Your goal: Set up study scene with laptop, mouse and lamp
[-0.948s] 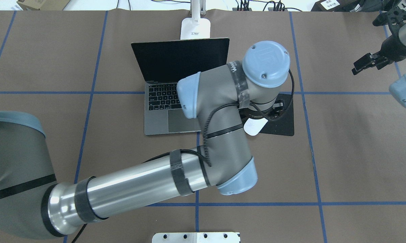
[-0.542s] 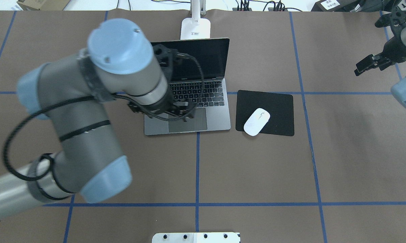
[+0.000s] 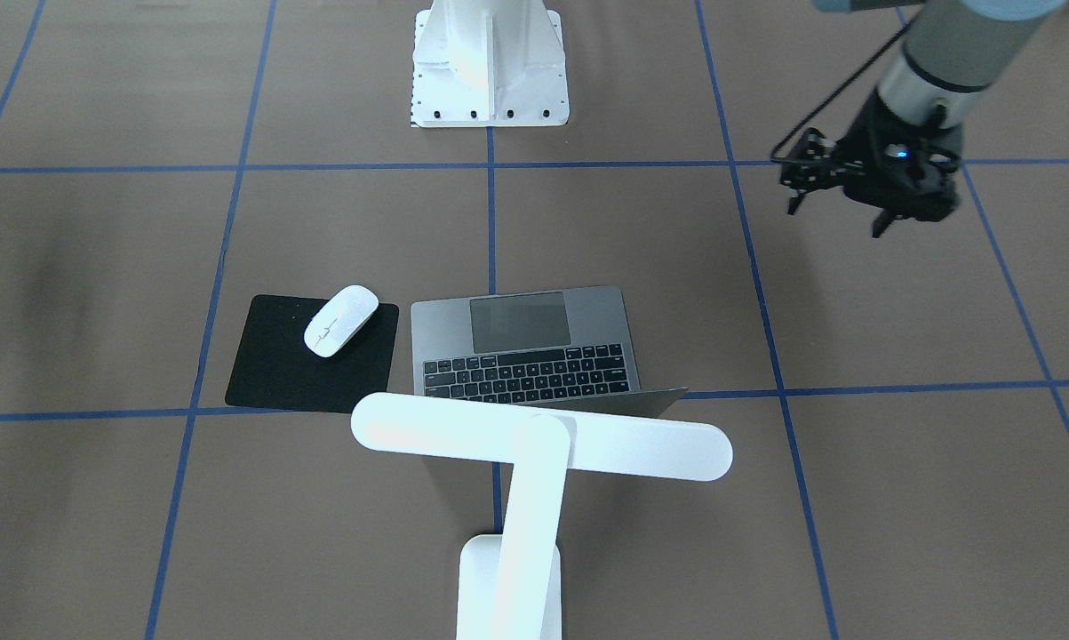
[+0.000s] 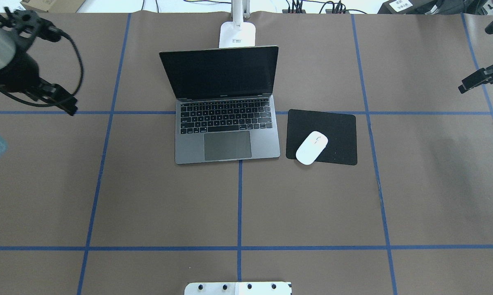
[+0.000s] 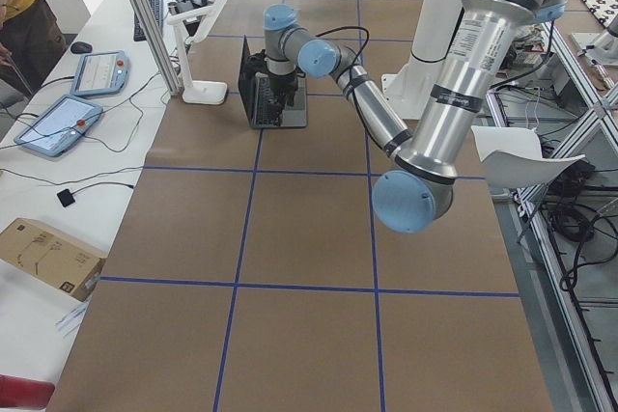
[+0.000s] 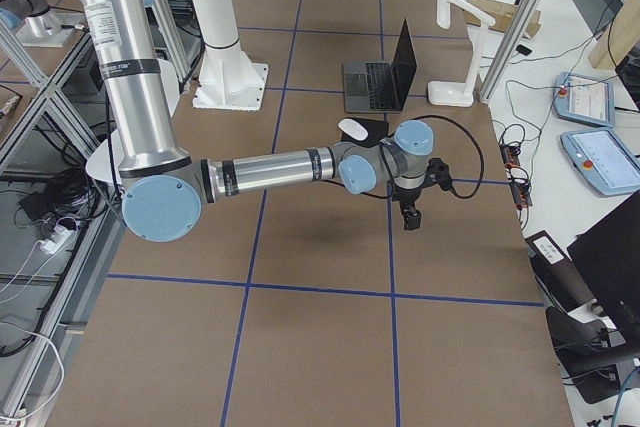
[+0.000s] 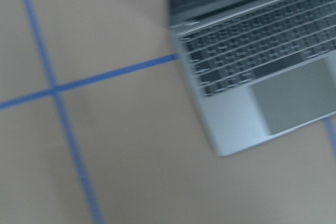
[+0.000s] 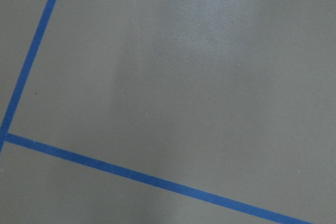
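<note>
- Laptop (image 4: pixel 227 123) stands open at the middle of the table (image 4: pixel 312 213), with the keys toward the robot and the dark screen tilted back.
- Mouse (image 4: pixel 312 148) lies on a black pad (image 4: pixel 336 127) just beside the laptop, on the robot's right. It sits askew near the pad's near corner, with its tail close to the pad's edge.
- Lamp (image 3: pixel 543 444) stands behind the laptop. Its base (image 4: pixel 237 35) is just past the lid and its bar head reaches across above the screen's top edge. Whether it is lit cannot be told.
- Left gripper (image 4: pixel 64 102) hangs above bare table well to the laptop's left and carries nothing. It is blurred, but its jaws are wide apart.
- Right gripper (image 4: pixel 471 84) is at the far right edge, well clear of the pad. It is only partly in view, but its jaws are wide apart too.
- Step in hand, as I judge it: all three things look placed and both arms are off the work, so the set-up seems at or near its end.
- Next move, if any, would be small, such as squaring the mouse on the pad. That calls for a gentle pinch across its slick shell, since a hard squeeze could squirt it off the pad.
</note>
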Available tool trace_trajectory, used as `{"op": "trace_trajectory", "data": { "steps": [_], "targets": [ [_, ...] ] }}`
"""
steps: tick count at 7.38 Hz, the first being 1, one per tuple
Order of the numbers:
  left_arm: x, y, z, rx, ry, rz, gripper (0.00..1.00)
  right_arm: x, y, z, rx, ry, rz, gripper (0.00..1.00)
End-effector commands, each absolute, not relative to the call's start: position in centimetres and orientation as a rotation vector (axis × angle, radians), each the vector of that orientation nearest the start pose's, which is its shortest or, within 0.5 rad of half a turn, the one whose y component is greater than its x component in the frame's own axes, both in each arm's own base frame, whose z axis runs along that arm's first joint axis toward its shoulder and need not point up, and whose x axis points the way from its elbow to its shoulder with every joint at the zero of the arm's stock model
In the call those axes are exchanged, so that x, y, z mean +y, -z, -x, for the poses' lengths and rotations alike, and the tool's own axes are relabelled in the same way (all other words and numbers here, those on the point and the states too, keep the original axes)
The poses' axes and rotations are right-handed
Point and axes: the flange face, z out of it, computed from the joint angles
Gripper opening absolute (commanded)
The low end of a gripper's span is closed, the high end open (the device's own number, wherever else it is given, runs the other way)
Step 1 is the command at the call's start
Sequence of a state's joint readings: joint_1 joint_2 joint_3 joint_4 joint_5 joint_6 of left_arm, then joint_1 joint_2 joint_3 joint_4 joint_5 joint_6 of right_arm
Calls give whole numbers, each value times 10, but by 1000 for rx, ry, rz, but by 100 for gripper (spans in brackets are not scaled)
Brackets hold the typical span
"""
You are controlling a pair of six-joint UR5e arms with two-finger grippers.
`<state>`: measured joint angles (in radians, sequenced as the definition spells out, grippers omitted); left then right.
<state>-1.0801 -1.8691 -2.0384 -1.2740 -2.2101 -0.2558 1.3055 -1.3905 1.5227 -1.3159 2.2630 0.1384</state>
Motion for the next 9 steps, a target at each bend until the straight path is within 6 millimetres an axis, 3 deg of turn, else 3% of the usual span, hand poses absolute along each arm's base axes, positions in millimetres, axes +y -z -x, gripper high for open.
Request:
{"op": "trace_trajectory", "data": {
  "steps": [1,2,3,5,6,7,8,9],
  "targets": [
    [-541,-437,-65,742,-457,-178,99,-566,-594,17,-732,255,-252,100],
    [-548,-481,-19,732,-439,-157,100,-555,-606,-15,-724,217,-256,99],
    [-539,-530,23,730,-385,-115,100,-546,-613,-35,-742,176,-238,99],
    [-522,-618,104,746,-413,-95,100,-527,-612,-55,-743,158,-176,99],
    [-497,-659,133,768,-393,-73,100,-521,-606,-66,-741,125,-147,99],
    [-458,-694,143,784,-335,-21,100,-514,-607,-68,-738,121,-146,99],
    [-451,-705,149,779,-324,-41,100,-512,-611,-68,-738,100,-132,99],
    [-452,-699,153,780,-305,-56,100,-512,-609,-68,-739,102,-137,99]
  ]
}}
